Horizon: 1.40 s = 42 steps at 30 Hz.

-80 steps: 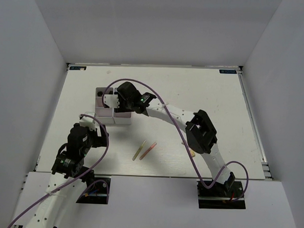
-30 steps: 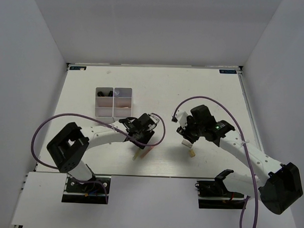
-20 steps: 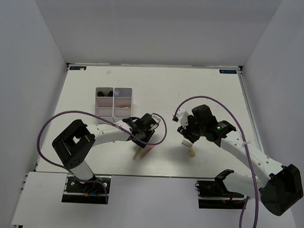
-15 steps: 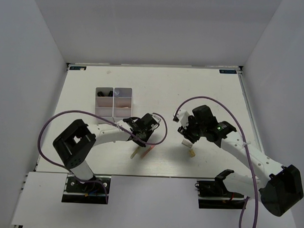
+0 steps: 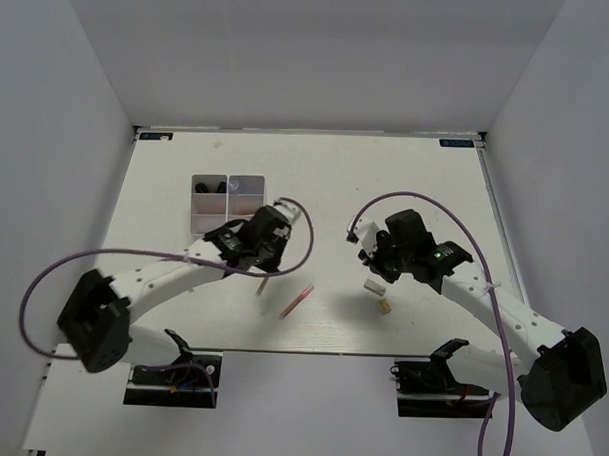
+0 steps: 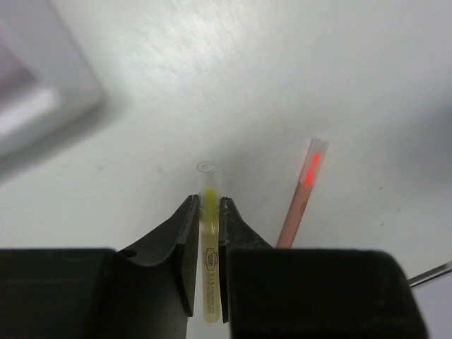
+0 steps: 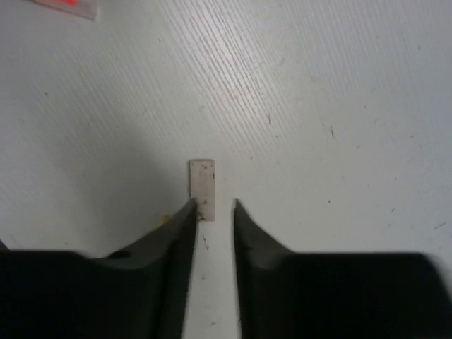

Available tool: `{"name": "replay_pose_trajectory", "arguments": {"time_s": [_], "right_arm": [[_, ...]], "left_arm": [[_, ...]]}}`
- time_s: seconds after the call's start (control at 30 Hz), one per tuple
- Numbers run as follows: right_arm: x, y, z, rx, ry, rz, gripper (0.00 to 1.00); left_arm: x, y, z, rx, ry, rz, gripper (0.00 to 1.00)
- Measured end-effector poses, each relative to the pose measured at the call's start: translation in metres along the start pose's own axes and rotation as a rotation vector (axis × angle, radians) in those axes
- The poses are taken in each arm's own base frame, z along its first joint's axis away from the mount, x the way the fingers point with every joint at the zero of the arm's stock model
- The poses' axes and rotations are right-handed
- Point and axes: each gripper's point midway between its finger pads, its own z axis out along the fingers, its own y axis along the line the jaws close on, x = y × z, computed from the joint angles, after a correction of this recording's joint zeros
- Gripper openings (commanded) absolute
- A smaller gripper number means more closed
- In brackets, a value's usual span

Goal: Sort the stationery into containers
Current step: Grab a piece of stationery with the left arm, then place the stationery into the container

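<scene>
Yellow pen [image 6: 209,233]: is it off the table yet? (M.)

Off, yes. Half a second back it lay with the pink pen [image 5: 297,301], well in front of the organizer box [image 5: 209,225]. Now the left gripper [image 6: 207,203] is clamped on its barrel. The clear end pokes past the fingertips and the pen hangs much nearer the box's front right corner. (K.)

And the pink one? (M.)

Unmoved, and alone now, on the table in front of the box and to its right. (K.)

So the pick held. What's left for the yellow? (M.)

My read: carry it over the box wall and drop it in a compartment. It's long and thin, so it may catch on a divider if it goes in crooked. (K.)

Right arm? (M.)

Far to the right of the box, same spot as before. The right gripper [image 7: 214,206] is low, jaws slightly parted. The grey block [image 7: 202,180] lies on the table below the fingers and isn't clamped. The tan block [image 5: 385,307] lies just beside it, on the side away from the box. (K.)
</scene>
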Motion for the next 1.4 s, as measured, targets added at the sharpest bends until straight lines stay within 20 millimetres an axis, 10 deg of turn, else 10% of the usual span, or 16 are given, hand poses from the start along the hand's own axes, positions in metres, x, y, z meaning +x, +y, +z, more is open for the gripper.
{"name": "replay_pose_trajectory", "arguments": {"time_s": [0.23, 0.57, 1.03, 1.4], "right_arm": [[0.002, 0.004, 0.003, -0.025, 0.007, 0.009, 0.24], [0.006, 0.010, 0.010, -0.069, 0.025, 0.012, 0.26], [0.013, 0.017, 0.014, -0.107, 0.054, 0.018, 0.32], [0.015, 0.018, 0.016, -0.118, 0.066, 0.016, 0.33]], "left_arm": [[-0.083, 0.084, -0.087, -0.104, -0.486, -0.165, 0.00], [-0.068, 0.189, -0.089, -0.419, -0.695, -0.243, 0.00], [-0.089, 0.229, -0.096, -0.530, -0.808, -0.247, 0.00], [-0.081, 0.239, -0.065, -0.545, -0.828, -0.249, 0.00]]}}
